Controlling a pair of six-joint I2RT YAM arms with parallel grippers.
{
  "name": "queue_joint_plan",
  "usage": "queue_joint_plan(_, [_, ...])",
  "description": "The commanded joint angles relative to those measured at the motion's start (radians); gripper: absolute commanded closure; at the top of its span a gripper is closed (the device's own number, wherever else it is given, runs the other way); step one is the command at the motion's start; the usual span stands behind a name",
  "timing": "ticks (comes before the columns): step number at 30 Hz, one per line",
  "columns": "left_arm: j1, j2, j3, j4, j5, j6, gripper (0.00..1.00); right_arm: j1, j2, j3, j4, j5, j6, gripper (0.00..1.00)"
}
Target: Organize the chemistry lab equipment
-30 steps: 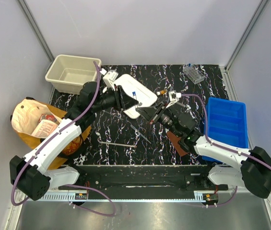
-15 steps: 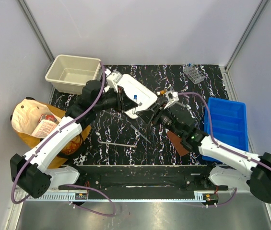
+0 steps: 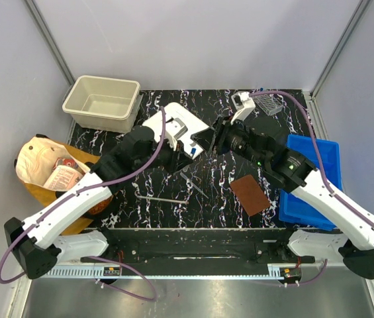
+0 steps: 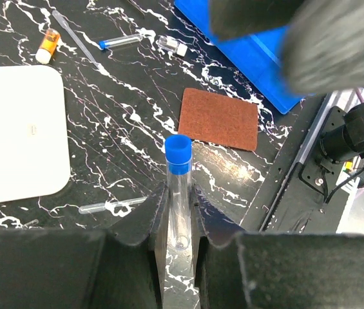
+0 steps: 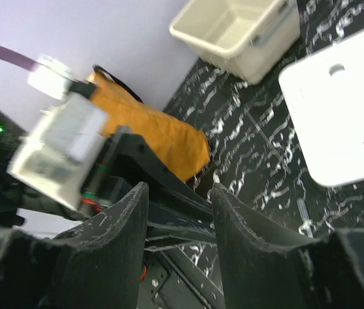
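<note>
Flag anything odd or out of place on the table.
Items lie scattered flat on the black tabletop: a loose blue-capped tube, an orange vial, a pipette. The paper bag of packets isn't lab gear.

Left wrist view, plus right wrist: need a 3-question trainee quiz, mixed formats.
1. True or false: the left gripper is shut on a blue-capped tube.
2. Relative to the blue tray, the brown mat lies: A) inside it; B) outside it, flat on the table; C) propped against its wall.
3. Fill in: the right gripper is ___, with nothing between its fingers.
Key: 1 true; 2 B; 3 open.
</note>
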Motion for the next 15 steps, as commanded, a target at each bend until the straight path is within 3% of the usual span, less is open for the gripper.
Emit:
queue_joint_plan(1, [-0.005, -0.067, -0.026, 0.065, -0.056, 0.041, 0.98, -0.016, 0.032, 0.051, -0.159, -0.057, 0.012, 0.51])
queue_joint_plan(6, [-0.015, -0.091, -0.048, 0.081, -0.068, 0.045, 0.98, -0.043, 0.034, 0.057, -0.162, -0.097, 0.005, 0.48])
queue_joint_plan(15, [-0.015, -0.113, -0.05, 0.088, -0.05, 0.053, 0.98, -0.059, 0.124, 0.123, -0.187, -0.229, 0.031, 0.56])
